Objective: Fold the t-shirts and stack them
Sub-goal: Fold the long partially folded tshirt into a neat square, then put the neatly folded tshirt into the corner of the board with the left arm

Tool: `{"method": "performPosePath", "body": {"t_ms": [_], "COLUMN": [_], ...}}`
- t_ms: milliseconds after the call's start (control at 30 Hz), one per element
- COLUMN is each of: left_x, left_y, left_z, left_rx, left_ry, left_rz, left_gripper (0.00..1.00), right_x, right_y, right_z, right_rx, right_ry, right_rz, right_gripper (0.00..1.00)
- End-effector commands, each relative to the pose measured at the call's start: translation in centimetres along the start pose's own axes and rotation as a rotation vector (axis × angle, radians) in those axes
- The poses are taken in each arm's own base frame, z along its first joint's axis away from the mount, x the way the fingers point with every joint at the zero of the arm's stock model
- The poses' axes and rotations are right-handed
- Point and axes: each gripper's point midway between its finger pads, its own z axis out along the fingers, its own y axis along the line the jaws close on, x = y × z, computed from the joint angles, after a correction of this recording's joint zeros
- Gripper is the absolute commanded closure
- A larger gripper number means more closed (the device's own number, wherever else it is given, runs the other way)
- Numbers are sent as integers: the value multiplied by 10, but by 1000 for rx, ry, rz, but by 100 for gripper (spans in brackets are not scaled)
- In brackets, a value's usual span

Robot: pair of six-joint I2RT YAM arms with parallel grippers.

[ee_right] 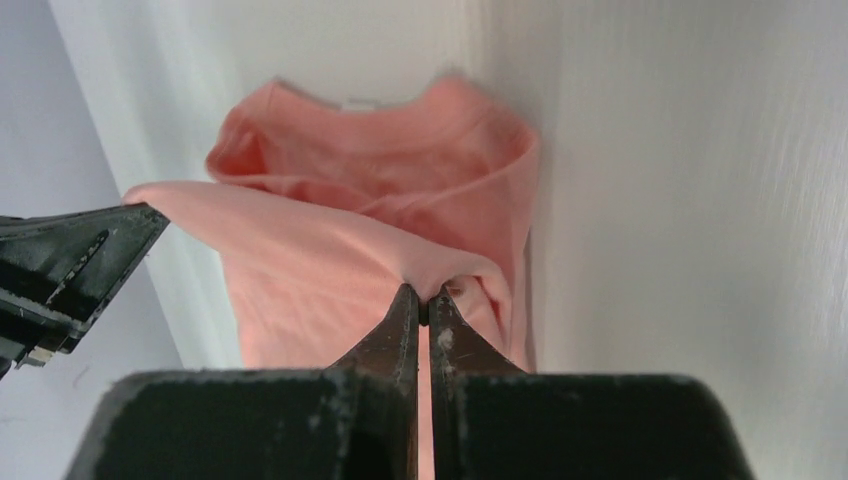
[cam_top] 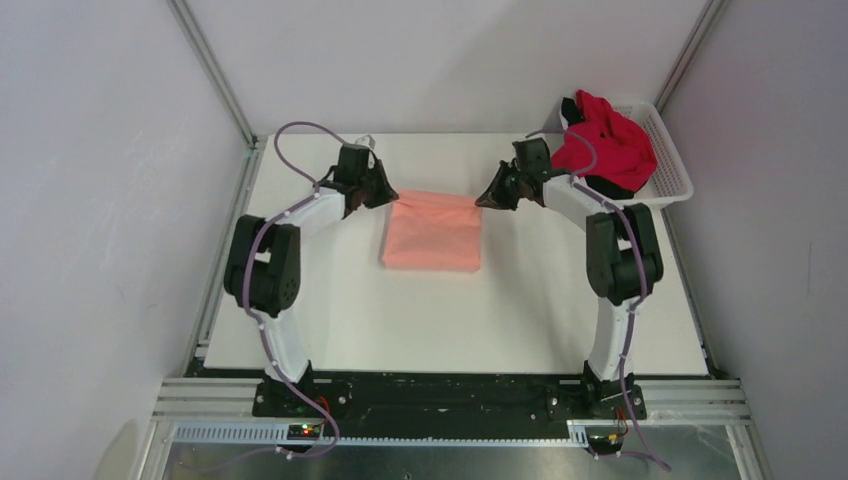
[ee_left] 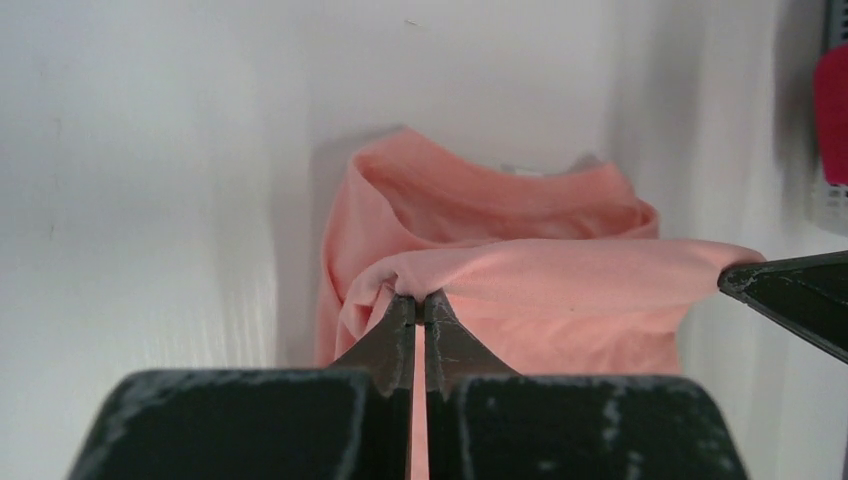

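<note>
**Pinch on both upper corners of the salmon-pink shirt (cam_top: 432, 232)**

Seen from the top camera, the salmon-pink shirt lies as a folded rectangle on the white table (cam_top: 450, 320), a little above the middle of the frame and between the two arms. The left gripper (cam_top: 385, 196) sits at the shirt's upper left corner and the right gripper (cam_top: 485, 200) at its upper right corner.

In each wrist view, that arm's claw is closed to a thin slit with a small fold of pink cloth nipped between the fingertips. The shirt's edge runs as a raised band from one claw across to the other, lifted off the layers below. Under that band the rest of the shirt lies on the table, its collar opening toward the top of both wrist frames.

At the upper right of the top view a white mesh basket (cam_top: 672, 160) stands at the table's corner. The red shirt (cam_top: 605, 145) is heaped in it, spilling over the rim. The black shirt (cam_top: 612, 187) shows beneath the red one at the lower edge of the heap. Both are well apart from the grippers' fingertips.
</note>
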Motion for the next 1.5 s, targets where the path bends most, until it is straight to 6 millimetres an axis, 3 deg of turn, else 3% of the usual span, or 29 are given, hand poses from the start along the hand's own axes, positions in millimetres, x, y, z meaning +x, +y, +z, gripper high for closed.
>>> {"method": "performPosePath", "body": {"t_ms": [0, 100, 167, 200, 233, 267, 300, 333, 367, 400, 433, 467, 500, 533, 567, 600, 633, 667, 733, 833, 967, 1067, 1167, 1267, 1367, 1467], "left_x": [-27, -38, -41, -43, -47, -51, -54, -54, -53, -44, -45, -29, -32, -5, -14, 13, 10, 32, 48, 70, 94, 110, 125, 131, 121, 93], "left_y": [24, 26, 23, 22, 20, 16, 9, 4, -2, -4, -15, -14, -29, -30, -47, -48, -63, -68, -81, -78, -50, -27, 1, 16, 10, -5], "left_z": [17, 26, 29, 28, 25, 20, 12, 8, -2, -6, -18, -21, -35, -36, -51, -53, -63, -64, -66, -53, -34, -23, -17, -19, -29, -49], "left_rx": [-54, -37, -15, -13, -7, 1, 22, 45, 63, 77, 101, 110, 150, 170, 238, 269, 332, 361, 396, 387, 291, 227, 161, 134, 168, 204], "left_ry": [-50, -51, -41, -40, -49, -57, -65, -61, -62, -40, -51, -19, -43, 7, -48, 7, -30, 20, 42, 109, 148, 174, 203, 211, 189, 93], "left_rz": [5, -5, -9, -9, -7, -6, -8, -12, -19, -28, -29, -33, -26, -46, -37, -73, -67, -83, -71, -92, -121, -135, -166, -184, -160, -106], "left_gripper": [100, 99, 75, 42, 23, 6, 2, 1, 1, 1, 0, 0, 0, 0, 0, 0, 0, 0, 0, 0, 0, 0, 0, 0, 0, 0], "right_x": [-31, -46, -50, -51, -52, -53, -56, -49, -52, -37, -37, -16, 3, 13, 32, 34, 60, 64, 89, 108, 116, 115, 122, 129, 124, 109], "right_y": [-1, 12, 16, 19, 22, 24, 33, 30, 43, 35, 55, 45, 51, 57, 63, 75, 76, 85, 93, 86, 54, 14, -12, -34, -31, -19], "right_z": [21, 28, 30, 29, 24, 20, 10, 8, -6, -7, -26, -26, -37, -45, -53, -63, -62, -66, -62, -48, -21, 0, 6, 4, -5, -21], "right_rx": [-34, -89, -101, -104, -104, -107, -123, -123, -151, -149, -209, -206, -260, -301, -350, -403, -433, -478, -513, -496, -418, -319, -268, -204, -208, -220], "right_ry": [-26, -36, -24, -23, -24, -28, -44, -34, -60, -30, -52, -12, 8, 26, 51, 31, 99, 100, 169, 215, 227, 224, 234, 226, 202, 142], "right_rz": [-51, -91, -105, -117, -123, -128, -136, -130, -138, -123, -137, -112, -96, -92, -84, -104, -82, -98, -76, -52, 9, 67, 104, 111, 82, 35], "right_gripper": [100, 92, 77, 60, 48, 28, 14, 4, 2, 1, 1, 1, 1, 1, 1, 1, 1, 1, 1, 1, 1, 1, 1, 0, 1, 1]}}
